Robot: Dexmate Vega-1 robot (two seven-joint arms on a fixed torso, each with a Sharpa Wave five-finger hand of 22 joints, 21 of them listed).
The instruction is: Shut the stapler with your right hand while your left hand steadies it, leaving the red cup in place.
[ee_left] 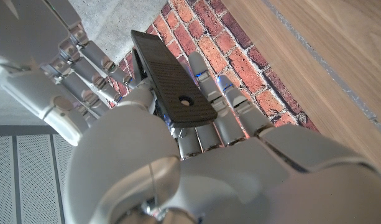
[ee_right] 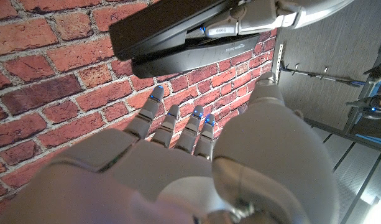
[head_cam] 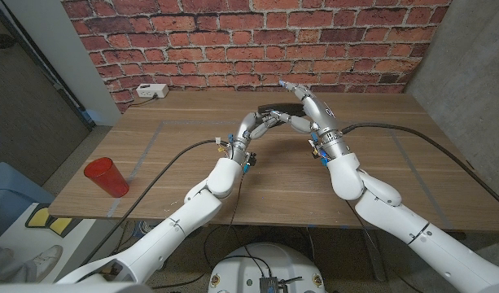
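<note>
Stapler point(head_cam: 278, 110): black, found near the far edge of the wooden table point(head_cam: 176, 175), close to the brick wall point(head_cam: 233, 41), roughly midway along that edge. From the right wrist camera its two halves point(ee_right: 178, 37) stand apart at one end, a narrow gap between them, so it is not yet fully closed.

Left hand point(head_cam: 257, 126): reaches to the stapler from its left side. The left wrist camera shows the fingers point(ee_left: 206, 93) alongside the stapler's dark flat face point(ee_left: 174, 81), with the thumb side on the other flank; the hand is clasped around the body.

Right hand point(head_cam: 306, 110): sits just to the right of the stapler, the two hands meeting over it. The right wrist camera shows its fingertips point(ee_right: 156, 96) spread and pointing at the stapler's underside without touching it, nothing held. From the head camera I cannot tell whether any part of it presses on the stapler.

Red cup point(head_cam: 106, 177): upright, well to the left of the stapler and nearer the table's front left corner, well apart from both arms.

Open room: bare wood lies in front of the stapler on both sides of the forearms; little table remains behind it before the wall. A white power strip point(head_cam: 151, 91) sits at the far edge, left of the stapler. Two dark cables point(head_cam: 412, 138) trail across the wood in front.
</note>
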